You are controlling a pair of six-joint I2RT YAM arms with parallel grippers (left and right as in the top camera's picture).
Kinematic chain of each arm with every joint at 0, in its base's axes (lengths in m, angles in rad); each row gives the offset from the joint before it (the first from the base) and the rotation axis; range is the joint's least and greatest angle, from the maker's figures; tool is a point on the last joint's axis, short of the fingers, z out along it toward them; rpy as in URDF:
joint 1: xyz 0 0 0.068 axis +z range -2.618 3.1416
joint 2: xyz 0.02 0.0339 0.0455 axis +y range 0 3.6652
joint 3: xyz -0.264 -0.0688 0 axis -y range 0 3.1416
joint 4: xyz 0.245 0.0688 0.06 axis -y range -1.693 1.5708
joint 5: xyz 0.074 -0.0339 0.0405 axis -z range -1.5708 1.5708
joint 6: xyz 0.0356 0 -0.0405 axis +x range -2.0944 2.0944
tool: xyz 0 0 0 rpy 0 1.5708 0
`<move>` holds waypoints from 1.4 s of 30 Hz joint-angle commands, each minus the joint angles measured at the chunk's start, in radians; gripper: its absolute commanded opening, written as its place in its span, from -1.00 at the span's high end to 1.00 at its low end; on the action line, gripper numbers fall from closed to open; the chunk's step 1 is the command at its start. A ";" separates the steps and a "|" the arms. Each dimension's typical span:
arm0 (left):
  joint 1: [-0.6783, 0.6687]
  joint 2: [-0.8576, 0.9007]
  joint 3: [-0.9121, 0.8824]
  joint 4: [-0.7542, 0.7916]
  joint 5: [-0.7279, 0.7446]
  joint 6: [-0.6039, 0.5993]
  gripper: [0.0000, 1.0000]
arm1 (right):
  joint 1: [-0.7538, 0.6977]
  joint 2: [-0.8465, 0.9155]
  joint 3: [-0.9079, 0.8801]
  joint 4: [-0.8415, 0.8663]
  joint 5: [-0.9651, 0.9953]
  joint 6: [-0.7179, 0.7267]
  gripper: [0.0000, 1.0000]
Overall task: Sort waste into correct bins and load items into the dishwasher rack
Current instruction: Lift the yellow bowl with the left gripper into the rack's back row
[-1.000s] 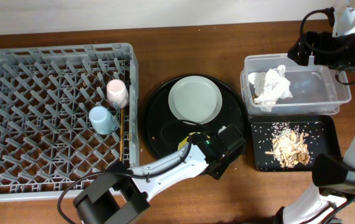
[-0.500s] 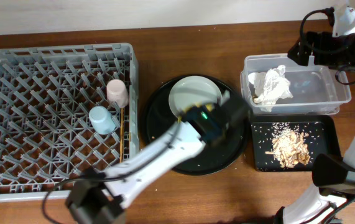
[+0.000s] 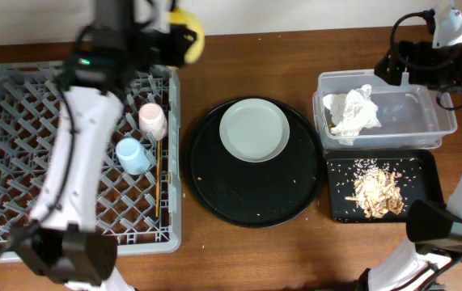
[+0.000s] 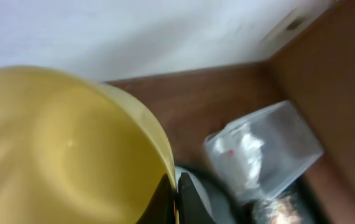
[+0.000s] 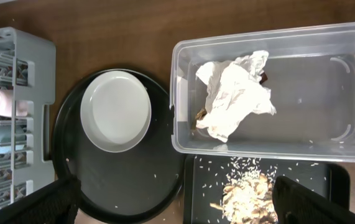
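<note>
Pinching tilted yellow bowl [image 4: 71,149] rim (left hand [image 4: 176,194])

Rack [image 3: 20,162] L half free; cups [image 3: 133,155], chopsticks [image 3: 158,174] by R wall

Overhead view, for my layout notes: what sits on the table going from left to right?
Dishwasher rack → round black tray carrying the grey-green plate → clear tub. The shallow black tray shares the tub's span, so it has no separate place in the order.
</note>
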 commanded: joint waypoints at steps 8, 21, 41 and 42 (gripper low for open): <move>0.273 0.422 0.005 0.298 0.811 -0.358 0.99 | -0.004 0.007 -0.005 -0.003 0.012 0.008 -0.97; 0.391 0.487 0.000 0.060 0.657 -0.221 0.90 | -0.004 0.007 -0.005 -0.003 0.012 0.008 -0.97; 0.494 0.354 0.148 -0.163 0.421 -0.094 0.76 | -0.004 0.007 -0.005 -0.003 0.012 0.008 -0.97; 0.474 0.338 0.148 -0.175 0.385 -0.093 0.92 | -0.004 0.007 -0.005 -0.003 0.012 0.008 -0.97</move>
